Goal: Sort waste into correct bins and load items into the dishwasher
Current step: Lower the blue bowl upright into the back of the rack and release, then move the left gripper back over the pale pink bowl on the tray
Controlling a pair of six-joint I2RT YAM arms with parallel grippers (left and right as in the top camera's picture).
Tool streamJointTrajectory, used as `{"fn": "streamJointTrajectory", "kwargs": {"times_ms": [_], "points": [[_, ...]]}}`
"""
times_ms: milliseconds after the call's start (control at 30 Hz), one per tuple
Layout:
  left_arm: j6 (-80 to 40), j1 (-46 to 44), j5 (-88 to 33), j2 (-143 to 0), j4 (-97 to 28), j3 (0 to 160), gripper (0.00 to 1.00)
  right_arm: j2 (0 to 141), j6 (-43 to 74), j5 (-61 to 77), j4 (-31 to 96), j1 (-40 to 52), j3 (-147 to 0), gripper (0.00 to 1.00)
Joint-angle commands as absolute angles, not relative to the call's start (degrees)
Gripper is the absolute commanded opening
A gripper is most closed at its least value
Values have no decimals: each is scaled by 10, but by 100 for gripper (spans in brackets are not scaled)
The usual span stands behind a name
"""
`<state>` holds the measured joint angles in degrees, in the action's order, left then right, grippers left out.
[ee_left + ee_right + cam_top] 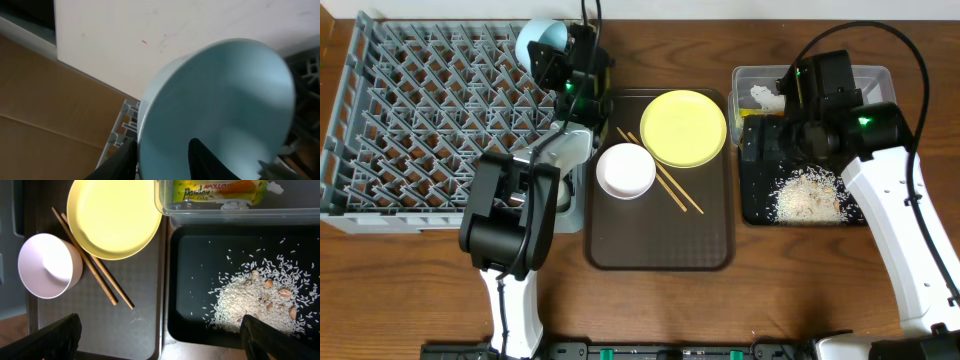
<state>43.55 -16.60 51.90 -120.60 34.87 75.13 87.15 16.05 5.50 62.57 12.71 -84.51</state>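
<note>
The left tool (pixel 568 70) pinches the rim of a round light-blue bowl (pixel 541 43), tilted over the far right corner of the large grey plastic peg rack (pixel 420 110). The right tool (pixel 765 140) hangs over the flat black rectangular tray (pixel 758 205), its state unreadable from overhead. This view gives one round yellow plate (pixel 683 127), one white bowl (pixel 625 170) and two thin wooden chopsticks (pixel 672 185) on one brown serving tray (pixel 660 245). It also gives one heap of white rice scraps (pixel 810 195) on the black tray and one crumpled white tissue (pixel 765 97) in one clear rectangular plastic tub (pixel 745 75); no small cup shows. The left wrist view has the bowl (pixel 220 110) caught only at its lower edge between two dark fingers (pixel 205 160). So thin a hold may let it twist or slip, and this close to the rack's corner it could land on the frame rather than between pegs and roll onto the desk (pixel 790 290). The right wrist view shows that tool (pixel 160 325) spread wide and empty, and one green-and-orange snack wrapper (pixel 220 191) in the tub. The chopsticks (pixel 100 270) touch the plate's edge (pixel 115 217), so lifting the plate might flick them.
</note>
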Motion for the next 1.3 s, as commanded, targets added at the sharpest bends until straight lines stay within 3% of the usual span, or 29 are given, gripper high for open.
{"fn": "streamJointTrajectory", "kwargs": {"times_ms": [0,500,667,800,967,1267], "points": [[432,-189,511,-1212,333,754,35,873,156,49,626,124,-842,99],[382,-213,533,-1208,307,754,40,873,156,49,626,124,-842,99],[305,-213,532,-1157,282,754,40,873,156,49,626,124,-842,99],[190,-213,490,-1065,133,754,41,873,156,49,626,124,-842,99],[34,-209,318,-934,-126,754,52,873,156,49,626,124,-842,99],[-63,-210,36,-822,-341,754,55,873,156,49,626,124,-842,99]]}}
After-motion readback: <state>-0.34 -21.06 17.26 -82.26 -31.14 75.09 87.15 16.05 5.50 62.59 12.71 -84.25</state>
